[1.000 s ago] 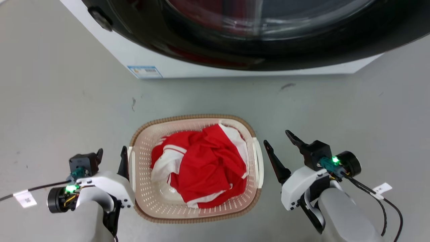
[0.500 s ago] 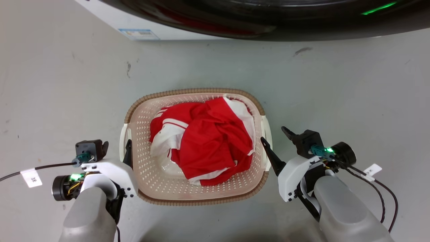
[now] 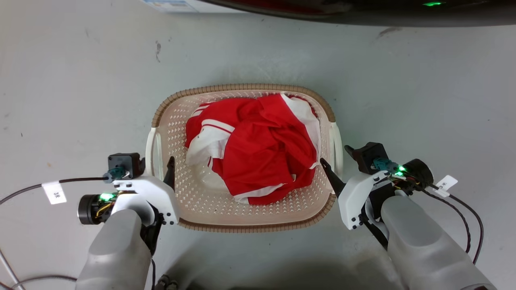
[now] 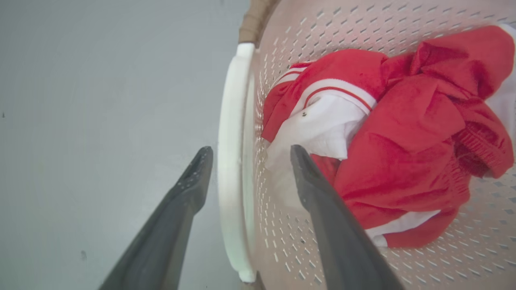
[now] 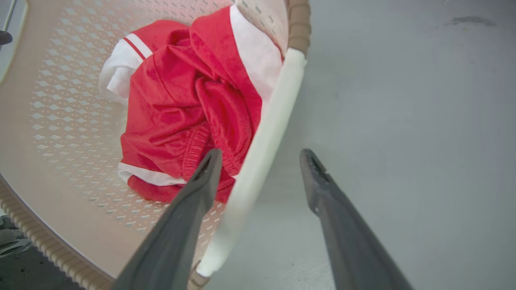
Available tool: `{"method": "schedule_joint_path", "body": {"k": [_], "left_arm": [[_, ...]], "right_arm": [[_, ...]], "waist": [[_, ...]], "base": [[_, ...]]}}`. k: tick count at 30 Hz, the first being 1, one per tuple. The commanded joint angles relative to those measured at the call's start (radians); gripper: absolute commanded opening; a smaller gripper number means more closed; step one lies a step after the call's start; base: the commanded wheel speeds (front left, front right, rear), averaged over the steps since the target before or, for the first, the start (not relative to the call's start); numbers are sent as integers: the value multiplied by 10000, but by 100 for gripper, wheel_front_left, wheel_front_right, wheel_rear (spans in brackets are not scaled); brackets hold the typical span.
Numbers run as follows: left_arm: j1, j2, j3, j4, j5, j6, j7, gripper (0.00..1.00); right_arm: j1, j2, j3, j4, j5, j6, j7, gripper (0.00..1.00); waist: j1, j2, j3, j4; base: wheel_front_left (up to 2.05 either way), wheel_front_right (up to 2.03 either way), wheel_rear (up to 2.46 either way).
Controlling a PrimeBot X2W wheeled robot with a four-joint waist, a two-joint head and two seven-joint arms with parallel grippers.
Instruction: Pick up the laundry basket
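Left fingers spread, straddling left handle | right fingers spread, straddling right handle | laundry basket holds red-white garment

- Left gripper, right gripper: two long dark grey fingers each, tapering to blunt tips; matte surface, faintly dimpled near the ends
- Left wrist housing, right wrist housing: glossy white moulded shells; small dark screws along the lower edge
- Wrist joints: black, between white shell and grey forearm
- Left forearm, right forearm: smooth, rounded, pale grey
- Camera blocks: black, boxy; a teal connector plugged into each
- Side cylinders: short, black; a green lamp lit beside each, thin yellow wires close by
- Cables: thin, black; each carries a white tag with small dark print, too small to read
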Motion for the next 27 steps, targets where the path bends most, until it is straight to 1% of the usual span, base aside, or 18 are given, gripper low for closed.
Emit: {"method": "schedule_joint_path", "body": {"k": [1, 10, 11, 12, 13, 14, 20, 27], "left_arm": [[-182, -60, -112, 151, -110, 7, -24, 100], [-722, -131, -959, 725, -579, 7, -24, 100], [-750, -158, -1053, 801, -616, 7, -24, 84], [-774, -161, -1140, 866, -681, 7, -24, 21], [-794, -166, -1240, 938, -746, 7, -24, 0], [-812, -182, -1335, 991, -811, 5, -24, 0], [-909, -186, -1807, 1106, -1182, 13, -26, 0], [-468, -289, -2282, 1227, -1667, 11, -14, 0]], "right_arm": [[-227, -12, 37, 167, 34, -7, -18, 100], [-699, -19, 204, 740, 416, -10, -16, 100], [-679, -19, 282, 772, 471, -10, -16, 100], [-704, -17, 330, 747, 503, -8, -16, 50], [-725, -15, 371, 717, 543, -8, -16, 2], [-719, -15, 419, 721, 564, -8, -16, 0], [-747, 17, 680, 991, 738, 55, -3, 0], [-307, 54, 1115, 1146, 1045, 55, 143, 0]], "waist": [[-1, 0, 131, 40], [-1, 0, 467, 93], [-1, 0, 462, 98], [-1, 0, 454, 90], [-1, 0, 439, 78], [-1, 0, 415, 70], [-1, 0, 182, 85], [-1, 0, -709, 105]], "base": [[0, 0, 0], [0, 0, 0], [0, 0, 0], [0, 0, 0], [0, 0, 0], [0, 0, 0], [0, 0, 0], [0, 0, 0]]}}
